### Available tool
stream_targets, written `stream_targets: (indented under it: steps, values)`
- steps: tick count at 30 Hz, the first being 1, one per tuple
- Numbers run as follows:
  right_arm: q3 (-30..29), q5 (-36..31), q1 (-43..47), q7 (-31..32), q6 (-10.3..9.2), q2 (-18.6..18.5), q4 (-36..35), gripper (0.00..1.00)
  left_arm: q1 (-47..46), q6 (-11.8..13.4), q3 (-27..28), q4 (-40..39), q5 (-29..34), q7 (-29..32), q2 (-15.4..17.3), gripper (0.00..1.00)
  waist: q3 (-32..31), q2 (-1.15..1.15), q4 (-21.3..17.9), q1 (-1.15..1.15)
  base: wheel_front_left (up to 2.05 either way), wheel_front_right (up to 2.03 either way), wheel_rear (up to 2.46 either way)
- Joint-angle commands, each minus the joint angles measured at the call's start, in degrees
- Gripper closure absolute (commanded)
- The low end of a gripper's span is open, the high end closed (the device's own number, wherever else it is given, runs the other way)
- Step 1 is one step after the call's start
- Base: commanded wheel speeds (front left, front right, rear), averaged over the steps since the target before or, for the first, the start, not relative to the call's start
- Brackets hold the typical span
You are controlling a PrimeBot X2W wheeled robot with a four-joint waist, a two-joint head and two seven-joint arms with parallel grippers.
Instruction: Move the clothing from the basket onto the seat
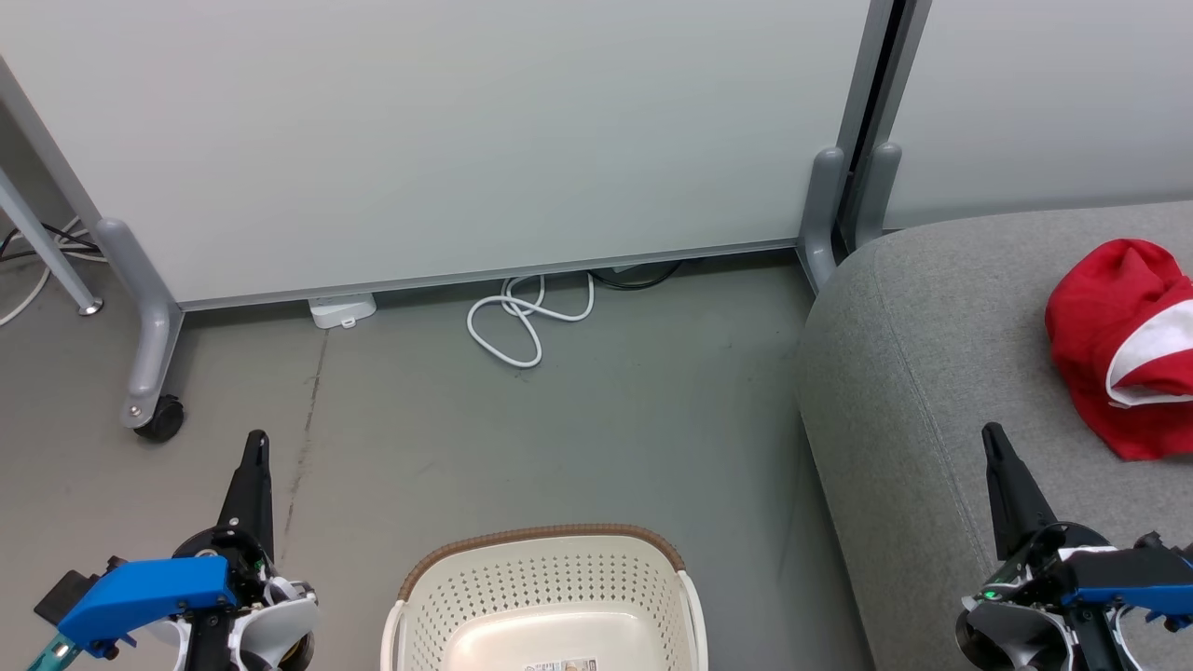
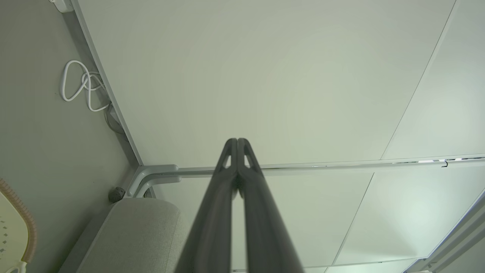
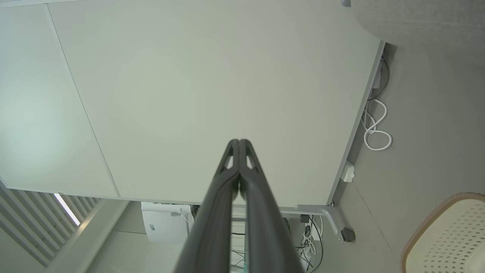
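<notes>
Our left claw [image 2: 237, 142] has its two dark fingers pressed together at the tips with nothing between them, and our right claw [image 3: 240, 143] is closed the same way, holding nothing. Beyond the right claw's tip and off to its right, a red garment [image 1: 1109, 345] lies crumpled on the light grey seat [image 1: 913, 373]. It is bright red soft fabric bunched into a rounded heap, with a broad white band and thin white trim curving across its right side, and the picture's edge cuts it off. The right claw stands apart from it. Between the two claws, nearer to us than their tips, stands the cream perforated basket [image 1: 541, 587] with a brown woven-look rim; its pale bottom shows a small label. Ahead and to the right of the left claw, a white cable [image 1: 522, 321] loops on the grey floor [image 1: 652, 419] below a pale partition panel [image 1: 466, 140].
</notes>
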Motion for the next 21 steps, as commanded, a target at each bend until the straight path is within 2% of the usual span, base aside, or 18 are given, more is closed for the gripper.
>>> stream_targets:
  steps: [1, 21]
  values:
    - [-0.1, 0.1, -0.7, 0.2, 0.02, -0.3, 0.1, 1.0, -0.6, -0.5, 0.1, -0.2, -0.2, 0.2, 0.1, 1.0, 0.0, 0.0, 0.0, 0.0, 0.0, 0.0, 0.0]
    - [-0.1, 0.1, -0.7, 0.2, 0.02, -0.3, 0.1, 1.0, -0.6, -0.4, 0.1, -0.2, -0.2, 0.2, 0.1, 1.0, 0.0, 0.0, 0.0, 0.0, 0.0, 0.0, 0.0]
